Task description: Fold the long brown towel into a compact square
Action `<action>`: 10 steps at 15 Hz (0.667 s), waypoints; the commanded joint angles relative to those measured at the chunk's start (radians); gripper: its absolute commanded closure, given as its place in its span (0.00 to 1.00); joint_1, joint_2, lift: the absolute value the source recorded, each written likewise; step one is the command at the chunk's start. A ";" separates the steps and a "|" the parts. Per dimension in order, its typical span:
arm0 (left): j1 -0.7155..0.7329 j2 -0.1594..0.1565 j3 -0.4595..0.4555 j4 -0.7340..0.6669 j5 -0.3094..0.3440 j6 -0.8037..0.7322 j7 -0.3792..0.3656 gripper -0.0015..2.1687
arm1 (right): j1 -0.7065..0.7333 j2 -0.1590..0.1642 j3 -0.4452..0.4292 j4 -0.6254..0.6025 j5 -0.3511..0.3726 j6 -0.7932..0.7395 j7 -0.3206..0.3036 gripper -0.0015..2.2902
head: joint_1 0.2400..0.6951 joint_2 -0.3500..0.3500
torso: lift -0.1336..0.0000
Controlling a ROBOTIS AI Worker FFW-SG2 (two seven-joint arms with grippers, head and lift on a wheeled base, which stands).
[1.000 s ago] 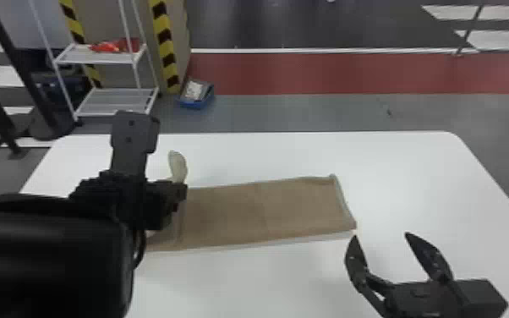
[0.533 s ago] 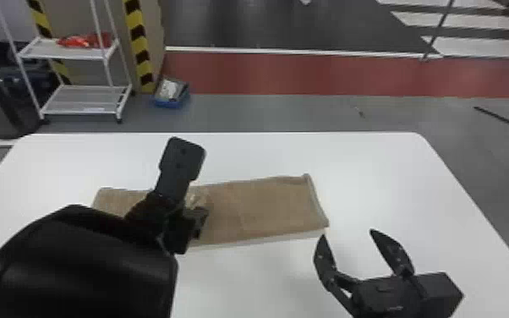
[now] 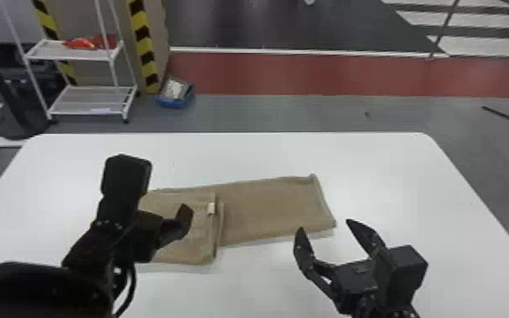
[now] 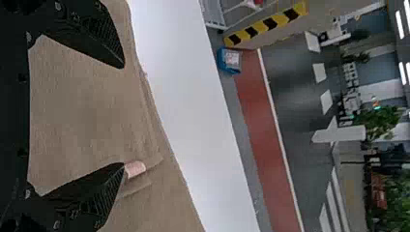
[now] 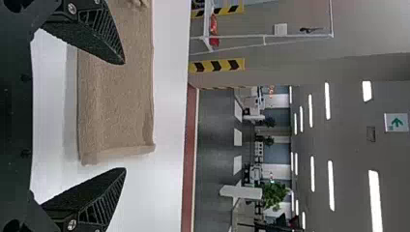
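Note:
The brown towel lies lengthwise across the table, its left part folded over onto the middle. The flap ends in a straight edge with a small pale tag. Above the folded part is my left gripper, partly hidden by its own arm. In the left wrist view my left gripper is open over the towel, one fingertip close to the tag. My right gripper stands open at the towel's near right corner. In the right wrist view, the right gripper has the towel's end between its spread fingers.
The white table extends past the towel on all sides. Beyond its far edge, a white rack and a blue bin stand on the floor.
The towel's left end, raised at my left gripper a second ago, has come over to the right and lies flat. The left gripper has let go and drawn back left. The head view has shifted.

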 commanded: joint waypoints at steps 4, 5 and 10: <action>0.210 -0.004 0.398 0.044 0.368 -0.595 0.041 0.02 | -0.212 0.011 0.154 0.085 0.002 0.210 0.067 0.05 | 1.00 0.79 | 0.06; 0.231 -0.004 0.440 0.071 0.415 -0.690 0.047 0.02 | -0.242 0.014 0.186 0.097 0.005 0.238 0.078 0.05 | 1.00 0.84 | 0.06; 0.205 -0.004 0.463 0.224 0.489 -0.816 -0.015 0.02 | -0.276 0.032 0.222 0.100 0.013 0.351 0.084 0.05 | 1.00 1.00 | 0.06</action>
